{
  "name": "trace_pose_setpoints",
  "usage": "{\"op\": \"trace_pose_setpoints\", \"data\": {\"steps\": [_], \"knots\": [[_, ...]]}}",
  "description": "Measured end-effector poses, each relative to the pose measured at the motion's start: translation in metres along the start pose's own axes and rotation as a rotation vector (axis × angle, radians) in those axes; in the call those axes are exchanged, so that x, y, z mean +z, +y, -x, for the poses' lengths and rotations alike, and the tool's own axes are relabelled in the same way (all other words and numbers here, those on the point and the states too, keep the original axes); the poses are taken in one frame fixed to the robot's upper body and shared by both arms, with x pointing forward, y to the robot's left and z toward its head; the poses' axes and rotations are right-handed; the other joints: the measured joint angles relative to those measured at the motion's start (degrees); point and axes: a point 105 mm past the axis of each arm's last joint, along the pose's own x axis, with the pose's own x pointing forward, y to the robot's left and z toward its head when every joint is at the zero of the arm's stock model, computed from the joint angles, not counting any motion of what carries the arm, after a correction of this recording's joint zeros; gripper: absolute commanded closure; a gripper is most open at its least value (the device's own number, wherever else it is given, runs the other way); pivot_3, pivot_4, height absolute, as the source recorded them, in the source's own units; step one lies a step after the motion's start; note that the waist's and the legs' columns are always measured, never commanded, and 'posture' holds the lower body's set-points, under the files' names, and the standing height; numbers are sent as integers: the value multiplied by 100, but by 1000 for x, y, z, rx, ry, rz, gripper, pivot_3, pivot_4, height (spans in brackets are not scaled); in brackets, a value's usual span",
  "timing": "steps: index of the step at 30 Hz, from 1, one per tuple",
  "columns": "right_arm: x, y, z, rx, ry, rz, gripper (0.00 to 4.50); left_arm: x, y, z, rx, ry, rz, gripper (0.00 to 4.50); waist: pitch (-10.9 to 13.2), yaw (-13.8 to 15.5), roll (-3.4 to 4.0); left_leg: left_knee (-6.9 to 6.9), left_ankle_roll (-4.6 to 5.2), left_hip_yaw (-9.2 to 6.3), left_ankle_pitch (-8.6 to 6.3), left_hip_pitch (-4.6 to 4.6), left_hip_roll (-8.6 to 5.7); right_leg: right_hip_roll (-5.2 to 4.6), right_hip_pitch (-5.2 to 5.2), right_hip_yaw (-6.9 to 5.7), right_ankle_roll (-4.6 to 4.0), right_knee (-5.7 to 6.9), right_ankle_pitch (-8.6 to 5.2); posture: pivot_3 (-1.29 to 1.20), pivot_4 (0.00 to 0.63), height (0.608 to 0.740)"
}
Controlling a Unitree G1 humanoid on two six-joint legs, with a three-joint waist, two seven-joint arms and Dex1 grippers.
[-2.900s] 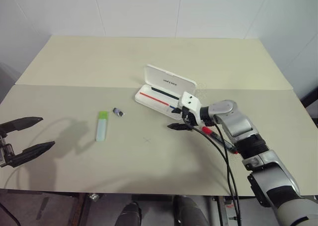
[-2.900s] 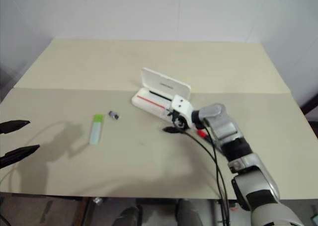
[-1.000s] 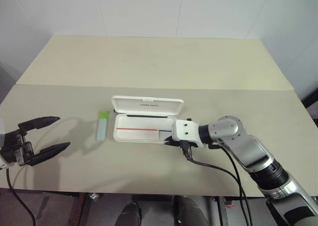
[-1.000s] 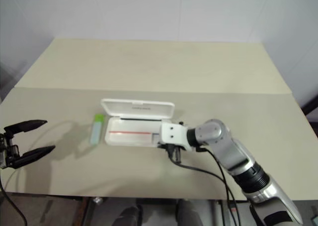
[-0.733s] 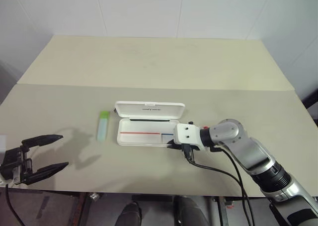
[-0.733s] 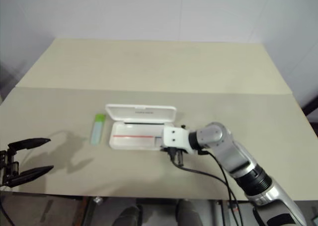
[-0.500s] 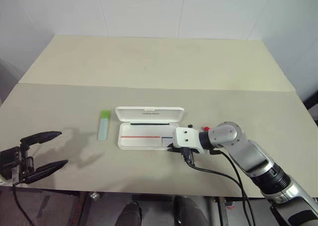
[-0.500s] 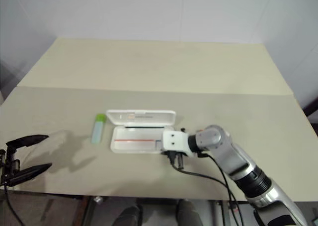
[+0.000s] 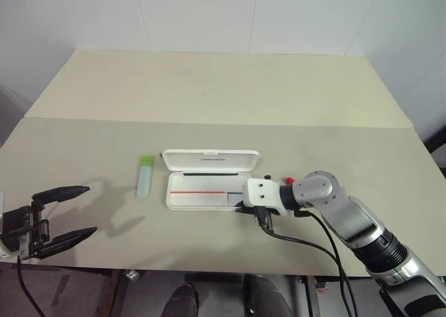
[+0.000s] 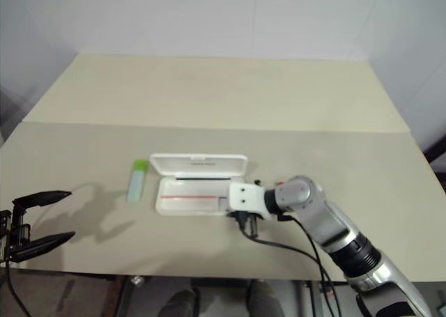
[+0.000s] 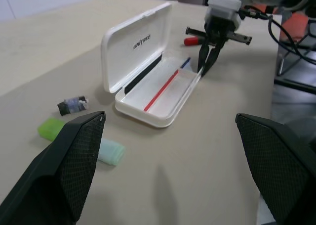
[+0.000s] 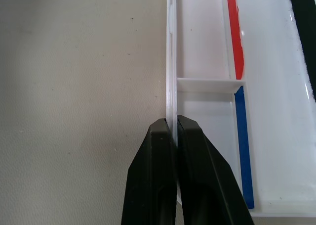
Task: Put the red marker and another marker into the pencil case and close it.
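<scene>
Two black fingers (image 12: 158, 175) of the right gripper (image 12: 171, 122) pinch the thin front wall of the pencil case (image 9: 202, 190), closed on that rim near its right end, just right of centre in the head view. Its lid stands open and the tray holds no marker. At the lower left of the frame the left gripper (image 9: 70, 211) hovers over the desk (image 9: 209, 87) edge, spread wide and holding nothing. Left of the case lies the pale green marker (image 9: 145, 175), apart from it. Just right of the case, behind the right wrist, shows the red marker (image 9: 286, 180).
</scene>
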Motion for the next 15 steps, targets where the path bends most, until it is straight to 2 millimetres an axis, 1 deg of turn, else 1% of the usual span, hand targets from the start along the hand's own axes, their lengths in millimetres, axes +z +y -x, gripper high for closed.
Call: {"op": "trace_pose_setpoints", "data": {"steps": [2, 8, 9, 15], "knots": [[-1, 0, 0, -1, 2, -5, 2336, -3, 0, -2, -8, 1, 8, 0, 0, 2, 0, 0, 0, -1, 0, 0, 0, 0, 0, 0, 0, 1, 0, 0, 150, 740], [-2, -2, 0, -11, 4, -8, 321, -2, 3, -2, -3, -5, -11, 0, 0, -4, 0, 0, 0, 0, 0, 0, 0, 1, 0, 0, 0, 1, 0, 0, 150, 740], [-2, -2, 1, -15, 3, -8, 52, -2, 4, -2, 1, -6, -9, 0, 0, -5, 0, 0, 0, 0, 0, 0, 0, 1, 0, 0, 0, 1, 0, 0, 150, 740], [2, -4, 4, -16, -38, -27, 52, -5, 4, -4, -7, 2, -7, 0, 0, -1, 0, 0, 0, 0, 0, 0, 0, 0, 0, 0, 1, 1, 0, 0, 150, 740]]}}
